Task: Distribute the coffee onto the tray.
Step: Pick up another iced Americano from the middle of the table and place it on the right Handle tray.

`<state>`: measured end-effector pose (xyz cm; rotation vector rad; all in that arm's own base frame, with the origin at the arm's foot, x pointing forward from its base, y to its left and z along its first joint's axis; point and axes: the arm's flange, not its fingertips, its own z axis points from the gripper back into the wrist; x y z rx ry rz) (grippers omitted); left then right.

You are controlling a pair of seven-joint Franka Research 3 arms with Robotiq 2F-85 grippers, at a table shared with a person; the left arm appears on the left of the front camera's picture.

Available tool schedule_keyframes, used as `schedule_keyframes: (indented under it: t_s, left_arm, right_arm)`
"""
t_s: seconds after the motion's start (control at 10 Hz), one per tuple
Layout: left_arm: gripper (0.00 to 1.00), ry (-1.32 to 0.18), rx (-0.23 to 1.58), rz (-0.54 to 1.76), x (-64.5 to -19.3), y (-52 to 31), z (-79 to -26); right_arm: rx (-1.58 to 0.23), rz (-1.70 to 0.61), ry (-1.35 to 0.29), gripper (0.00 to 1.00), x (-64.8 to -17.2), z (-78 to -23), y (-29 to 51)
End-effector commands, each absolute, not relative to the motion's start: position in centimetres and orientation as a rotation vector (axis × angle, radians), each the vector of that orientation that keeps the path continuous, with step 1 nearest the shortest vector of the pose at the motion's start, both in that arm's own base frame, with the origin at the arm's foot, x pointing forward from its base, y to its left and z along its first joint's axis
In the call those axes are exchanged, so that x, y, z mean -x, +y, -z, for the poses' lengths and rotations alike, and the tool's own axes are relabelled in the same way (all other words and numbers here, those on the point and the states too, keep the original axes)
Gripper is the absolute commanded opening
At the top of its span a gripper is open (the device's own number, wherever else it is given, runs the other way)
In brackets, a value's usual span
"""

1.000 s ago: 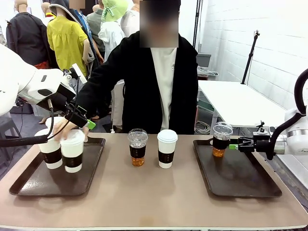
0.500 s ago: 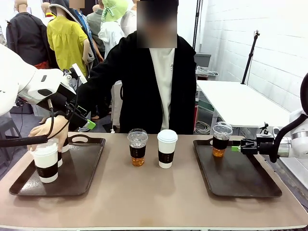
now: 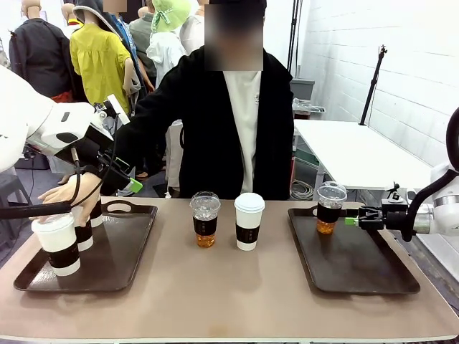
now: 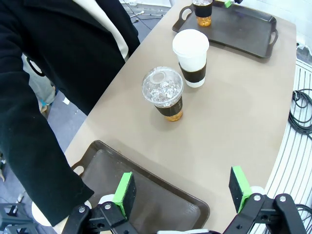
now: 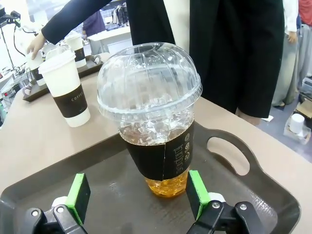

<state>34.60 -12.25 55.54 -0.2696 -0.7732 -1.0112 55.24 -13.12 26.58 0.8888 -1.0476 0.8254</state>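
Clear dome-lidded plastic cup of amber iced coffee (image 5: 148, 92), dark sleeve (image 5: 161, 156), upright on right-hand dark brown tray (image 5: 243, 200). Right gripper (image 5: 137, 189) spread wide, just short of cup. Left gripper (image 4: 183, 192) wide, empty.

Left tray (image 3: 138, 233): rear paper cups (image 3: 84, 233) partly hidden by front cup (image 3: 56, 245) and person's hand (image 3: 68, 192). White lid (image 4: 185, 232), left wrist view: cut by bottom edge.

Two trays (image 3: 373, 272), two iced cups (image 3: 205, 219). Paper cups (image 3: 249, 221): one mid-table, at least two on the left tray (image 3: 129, 251); exact count unclear
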Motion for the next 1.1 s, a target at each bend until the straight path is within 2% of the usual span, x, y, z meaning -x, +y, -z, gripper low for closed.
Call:
schedule_keyframes:
  t_s: [0.0,0.7,1.0]
  left_arm:
    - [1.0,-0.766,0.274,1.006,-34.7,-12.2,-55.6]
    - [1.0,-0.766,0.274,1.006,-34.7,-12.2,-55.6]
    - [1.0,-0.766,0.274,1.006,-34.7,-12.2,-55.6]
  right_arm:
    - [-0.889,-0.825,-1.047,1.0,-55.2,-26.6,-13.1]
    - [-0.9,-0.852,-1.011,1.0,-49.3,-26.6,-9.6]
    - [-0.934,-0.955,-1.01,1.0,-48.5,-27.6,-6.0]
